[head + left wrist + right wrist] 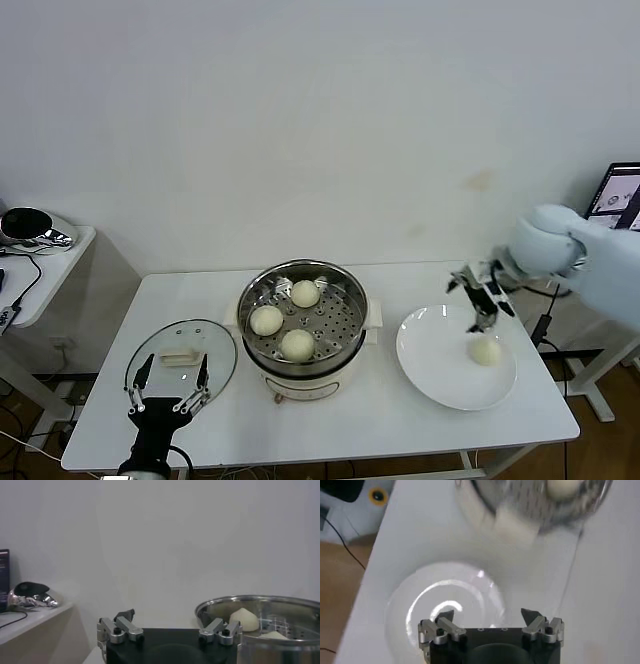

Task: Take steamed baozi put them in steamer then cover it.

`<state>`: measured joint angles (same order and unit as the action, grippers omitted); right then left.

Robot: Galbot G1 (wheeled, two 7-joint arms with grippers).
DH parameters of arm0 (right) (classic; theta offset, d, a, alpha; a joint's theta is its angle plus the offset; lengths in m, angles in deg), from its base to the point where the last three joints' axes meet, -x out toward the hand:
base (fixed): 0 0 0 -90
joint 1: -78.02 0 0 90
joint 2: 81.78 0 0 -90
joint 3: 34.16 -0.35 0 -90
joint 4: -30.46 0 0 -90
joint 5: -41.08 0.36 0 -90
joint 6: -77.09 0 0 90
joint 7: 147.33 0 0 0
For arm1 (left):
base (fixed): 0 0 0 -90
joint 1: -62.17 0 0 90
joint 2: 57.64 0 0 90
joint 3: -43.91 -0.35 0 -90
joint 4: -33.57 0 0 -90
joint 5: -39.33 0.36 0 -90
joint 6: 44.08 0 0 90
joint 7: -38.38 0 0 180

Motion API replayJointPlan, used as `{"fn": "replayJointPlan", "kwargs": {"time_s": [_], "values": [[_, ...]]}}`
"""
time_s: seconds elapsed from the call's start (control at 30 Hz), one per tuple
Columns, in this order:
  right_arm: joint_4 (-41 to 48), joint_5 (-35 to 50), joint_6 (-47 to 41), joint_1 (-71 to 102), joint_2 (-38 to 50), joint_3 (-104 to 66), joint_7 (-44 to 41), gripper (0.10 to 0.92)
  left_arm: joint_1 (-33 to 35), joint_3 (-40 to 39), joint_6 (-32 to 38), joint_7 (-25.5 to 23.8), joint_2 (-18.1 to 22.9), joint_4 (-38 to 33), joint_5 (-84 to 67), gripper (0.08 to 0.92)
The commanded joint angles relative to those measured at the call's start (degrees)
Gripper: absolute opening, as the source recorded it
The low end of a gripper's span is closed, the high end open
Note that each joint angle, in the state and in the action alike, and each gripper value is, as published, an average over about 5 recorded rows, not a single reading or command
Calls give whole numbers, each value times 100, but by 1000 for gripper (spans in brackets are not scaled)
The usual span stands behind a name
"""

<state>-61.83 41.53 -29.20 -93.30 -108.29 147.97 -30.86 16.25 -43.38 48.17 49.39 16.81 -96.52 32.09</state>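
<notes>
Soft cream baozi on plate: your empty, wide-open right gripper should pinch its sides gently.

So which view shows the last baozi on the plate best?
The head view: the lone baozi sits in full on the white plate, just below the open right hand. The right wrist view shows the plate but not that bun. The left wrist view shows neither.

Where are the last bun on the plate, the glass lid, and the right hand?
bun on the plate (pixel 486 350), head view, its top.
glass lid (pixel 178 355), head view, its cream handle.
right hand (pixel 484 309), head view, between its open fingertips.
</notes>
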Motion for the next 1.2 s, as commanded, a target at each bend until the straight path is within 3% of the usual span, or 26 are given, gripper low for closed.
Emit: {"fn": "replayJointPlan", "kwargs": {"time_s": [0.03,0.53,1.2], "values": [[1099,-1088,317,2756,337,-2347,-233,823,58,9,-6,-1,6,-34,33,823],[2490,-1818,678,3480,-910,-3122,125,823,213,50,-16,10,120,-112,157,823],[2904,-2112,498,3508,-1377,-3181,336,791,164,36,-3,12,122,-22,147,823]]}}
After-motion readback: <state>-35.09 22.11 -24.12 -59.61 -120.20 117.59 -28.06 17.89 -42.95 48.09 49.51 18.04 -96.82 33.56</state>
